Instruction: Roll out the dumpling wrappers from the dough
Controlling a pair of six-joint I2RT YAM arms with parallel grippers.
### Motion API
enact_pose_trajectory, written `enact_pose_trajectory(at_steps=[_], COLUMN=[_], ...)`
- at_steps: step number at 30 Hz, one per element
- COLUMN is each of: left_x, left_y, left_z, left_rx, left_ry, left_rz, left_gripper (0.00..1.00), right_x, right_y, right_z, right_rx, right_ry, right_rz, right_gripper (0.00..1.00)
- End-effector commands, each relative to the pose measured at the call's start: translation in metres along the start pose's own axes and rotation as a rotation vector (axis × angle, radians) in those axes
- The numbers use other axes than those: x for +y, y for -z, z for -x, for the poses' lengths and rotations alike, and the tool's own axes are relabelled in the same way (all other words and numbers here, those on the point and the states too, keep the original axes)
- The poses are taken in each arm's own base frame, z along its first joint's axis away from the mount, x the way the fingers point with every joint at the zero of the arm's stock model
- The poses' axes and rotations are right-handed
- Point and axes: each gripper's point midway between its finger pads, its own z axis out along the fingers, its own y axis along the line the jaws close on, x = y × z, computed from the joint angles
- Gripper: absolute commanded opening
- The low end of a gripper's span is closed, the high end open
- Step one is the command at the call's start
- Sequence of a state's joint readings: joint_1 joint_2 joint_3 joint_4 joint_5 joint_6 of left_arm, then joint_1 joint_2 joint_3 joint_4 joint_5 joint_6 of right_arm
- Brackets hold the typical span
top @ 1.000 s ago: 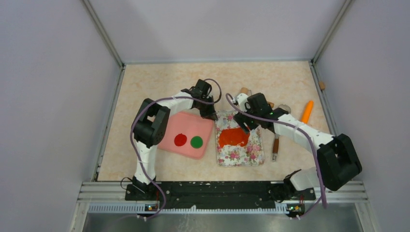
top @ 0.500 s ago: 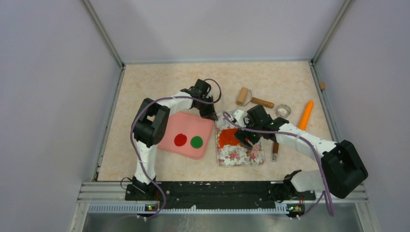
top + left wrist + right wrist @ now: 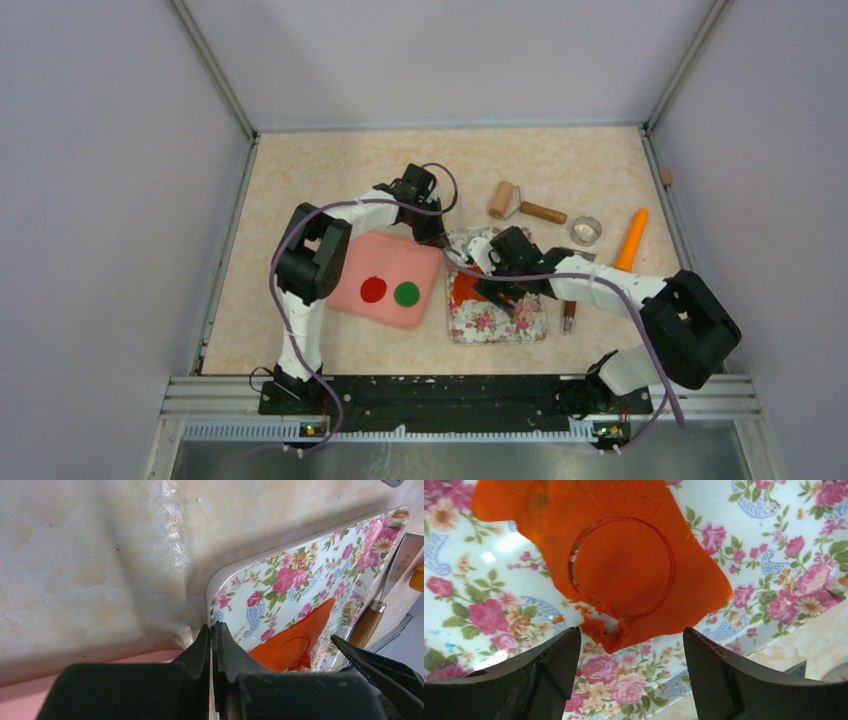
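Observation:
The dough (image 3: 549, 515) is a flat orange-red sheet on the floral tray (image 3: 774, 545). A round cut line marks one orange-red wrapper (image 3: 624, 567) still lying in the sheet, whose near edge is ragged. My right gripper (image 3: 631, 647) is open and empty, its fingers just over the tray astride the ragged edge; in the top view it (image 3: 490, 287) covers most of the dough (image 3: 460, 290). My left gripper (image 3: 212, 630) is shut on the tray's rim (image 3: 220, 577) at its far left corner (image 3: 452, 240). A red wrapper (image 3: 373, 289) and a green wrapper (image 3: 406, 293) lie on the pink board (image 3: 350, 265).
Behind the tray lies a wooden roller (image 3: 500, 198); to its right lie a metal ring cutter (image 3: 586, 230) and an orange carrot-shaped stick (image 3: 634, 232). A wooden-handled tool (image 3: 569, 305) lies at the tray's right edge. Grey walls close in the table.
My right gripper has come from the tray's far side toward me, down over the dough, uncovering the roller and cutter. The left arm has not moved.

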State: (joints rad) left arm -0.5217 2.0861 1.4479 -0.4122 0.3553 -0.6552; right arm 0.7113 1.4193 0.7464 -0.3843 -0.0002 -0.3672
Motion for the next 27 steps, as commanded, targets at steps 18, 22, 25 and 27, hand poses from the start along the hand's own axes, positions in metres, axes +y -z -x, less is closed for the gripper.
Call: enact_pose_trajectory(at_steps=[18,22,25,27], left_x=[0.03,0.029,0.029,0.029], left_y=[-0.022,-0.022,-0.022,-0.021], left_z=[-0.016,-0.016,-0.016,-0.015], left_rx=[0.052,0.053,0.052,0.049], left_ry=[0.003,0.003,0.003,0.001], left_rz=[0.069,0.066,0.064,0.064], left_gripper=[0.0,0.0,0.0,0.0], right_x=[-0.043,-0.049,-0.052,-0.054], right_y=[0.004,0.01,0.012,0.015], right_z=[0.007,0.02,0.026,0.033], right_rx=[-0.004,-0.026,-0.034,-0.046], right_ry=[0.159,0.165,0.163,0.158], right_rz=[-0.209,-0.223,-0.227,-0.232], right_gripper=[0.34,0.21,0.18,0.13])
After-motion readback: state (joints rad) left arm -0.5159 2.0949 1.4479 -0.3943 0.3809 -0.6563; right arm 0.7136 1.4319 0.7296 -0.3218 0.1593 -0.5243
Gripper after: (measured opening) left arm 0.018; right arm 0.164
